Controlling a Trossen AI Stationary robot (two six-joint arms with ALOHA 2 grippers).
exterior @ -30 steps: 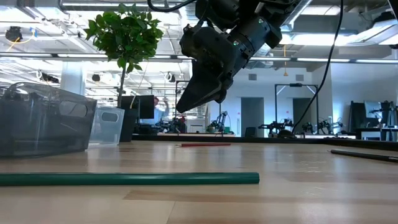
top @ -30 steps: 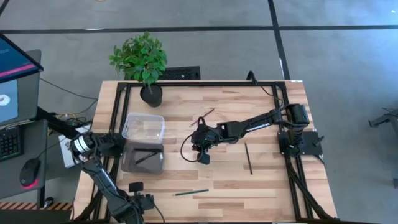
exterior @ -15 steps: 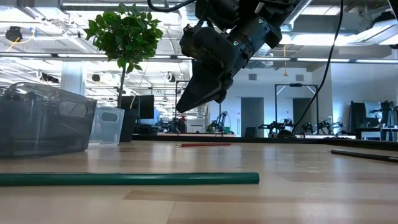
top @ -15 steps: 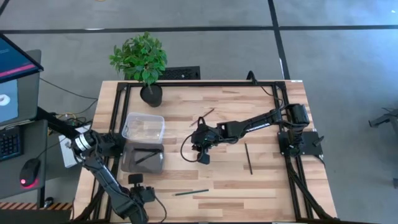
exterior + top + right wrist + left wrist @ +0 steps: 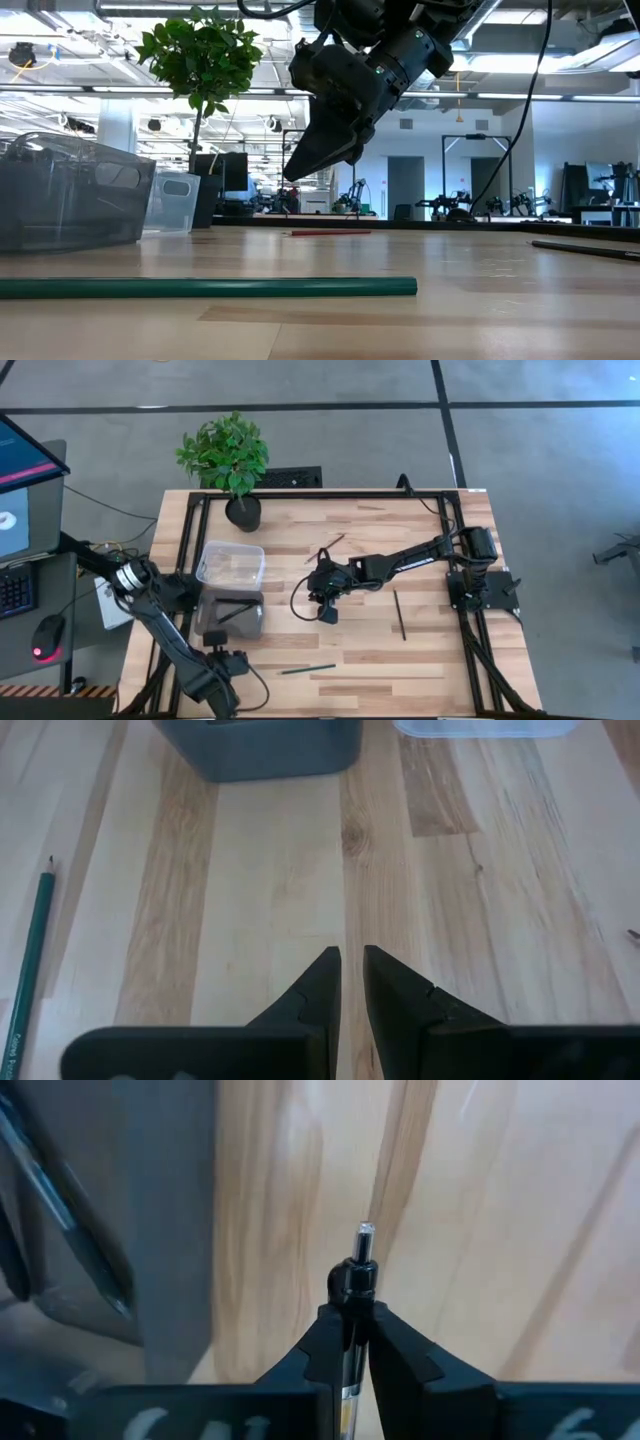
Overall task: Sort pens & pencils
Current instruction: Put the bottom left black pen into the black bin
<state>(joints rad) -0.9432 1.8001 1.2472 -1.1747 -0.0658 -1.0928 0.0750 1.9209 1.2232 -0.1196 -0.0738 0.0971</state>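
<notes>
My left gripper (image 5: 226,659) hovers near the table's near-left corner, just short of the grey bin (image 5: 230,616), and is shut on a black pen (image 5: 362,1250). The grey bin (image 5: 110,1230) holds two dark pens (image 5: 235,610). Beyond it stands a clear bin (image 5: 231,564). My right gripper (image 5: 326,609) hangs above mid-table, shut to a narrow slit (image 5: 350,970), holding nothing. Flat on the table lie a green pencil (image 5: 307,670), a black pen (image 5: 400,614) and a brownish pencil (image 5: 330,546). My left gripper pinches the black pen between its two fingers (image 5: 395,1345). The pen lies along the fingers, and its click-button end (image 5: 365,1232) sticks out past the fingertips. The pen's other end is hidden behind the gripper. The tabletop shows blurred beyond the pen, apart from it.
A potted plant (image 5: 228,460) stands at the far-left corner behind the bins. A black frame (image 5: 455,550) runs along the table's edges. In the low view the green pencil (image 5: 200,288) lies nearest, with a red pencil (image 5: 330,232) farther back. Bare wood lies between the bins and my right gripper.
My left gripper has moved from the near edge toward the far edge, closing on the grey bin, with the pen still in its fingers. The right arm has kept still.
</notes>
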